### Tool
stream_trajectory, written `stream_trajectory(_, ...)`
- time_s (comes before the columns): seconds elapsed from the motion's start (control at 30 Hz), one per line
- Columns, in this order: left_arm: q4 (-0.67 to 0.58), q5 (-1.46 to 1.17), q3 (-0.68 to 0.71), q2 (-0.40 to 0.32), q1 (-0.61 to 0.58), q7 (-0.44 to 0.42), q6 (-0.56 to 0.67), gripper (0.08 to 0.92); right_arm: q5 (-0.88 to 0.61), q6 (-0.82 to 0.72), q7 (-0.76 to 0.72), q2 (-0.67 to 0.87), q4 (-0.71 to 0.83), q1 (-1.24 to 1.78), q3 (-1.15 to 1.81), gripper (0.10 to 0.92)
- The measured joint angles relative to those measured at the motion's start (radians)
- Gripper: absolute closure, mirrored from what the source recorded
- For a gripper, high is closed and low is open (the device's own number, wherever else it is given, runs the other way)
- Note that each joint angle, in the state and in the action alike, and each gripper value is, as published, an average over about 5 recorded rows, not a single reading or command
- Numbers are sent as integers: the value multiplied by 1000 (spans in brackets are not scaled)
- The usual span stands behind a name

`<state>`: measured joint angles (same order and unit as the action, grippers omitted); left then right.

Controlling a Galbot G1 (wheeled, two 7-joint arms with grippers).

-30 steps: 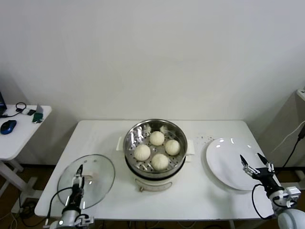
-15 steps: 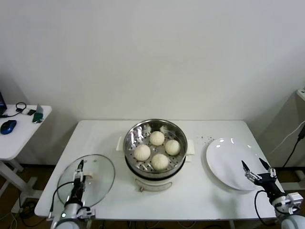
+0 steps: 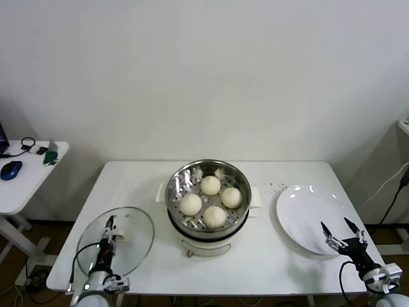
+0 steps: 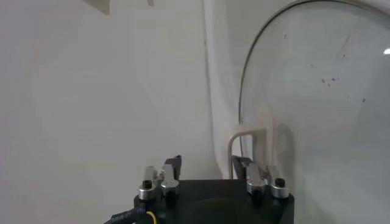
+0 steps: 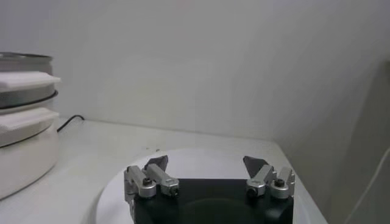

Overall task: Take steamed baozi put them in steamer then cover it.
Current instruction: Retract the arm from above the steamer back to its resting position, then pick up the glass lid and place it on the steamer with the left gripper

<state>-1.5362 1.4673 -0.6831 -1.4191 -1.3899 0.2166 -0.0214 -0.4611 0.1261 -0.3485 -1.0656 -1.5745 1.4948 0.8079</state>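
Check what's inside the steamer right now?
Four baozi sit uncovered in the steamer on its perforated bottom. The cover lies on the table, off the steamer. What's beneath the basket is hidden.

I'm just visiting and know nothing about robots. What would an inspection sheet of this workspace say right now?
Surface: white table, some dark specks near the plate.
Job's things: four baozi sit in the steamer; the glass cover lies flat on the table to its left, not yet on.
Clutter: empty white plate on the right.
Grippers: left gripper at the cover's handle, fingers apart, not clamped; right gripper open over the plate's near edge, holding nothing.
Cables: black cables on both arms; another behind the steamer in the right wrist view.
Surroundings: plain white wall; side table at left with a mouse and small items.
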Motion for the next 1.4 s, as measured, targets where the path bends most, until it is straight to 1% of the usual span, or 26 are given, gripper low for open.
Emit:
stream_trajectory(0.33,7,-19,8,2,1,2,13,753,23,5,-10,-12,9,-5,0,203)
stream_trajectory(0.47,-4,-31,11,7,-5,4,13,840,30,10,-12,-17,14,-7,2,203)
stream_trajectory(0.53,-12,-38,11,11,-10,5,12,852,33,12,-14,-18,17,-7,2,203)
stream_trajectory(0.7,-46,-57,13,20,-27,13,7,851,36,16,-18,-19,25,-9,4,203)
stream_trajectory(0.9,-113,-85,11,34,-62,31,-16,851,38,18,-21,-13,34,-17,7,203)
stream_trajectory(1.17,-259,-114,15,66,-132,41,-97,851,51,20,-22,-3,44,-32,-2,203)
stream_trajectory(1.4,-416,-152,37,126,-196,33,-206,851,64,20,-25,7,53,-55,-20,203)
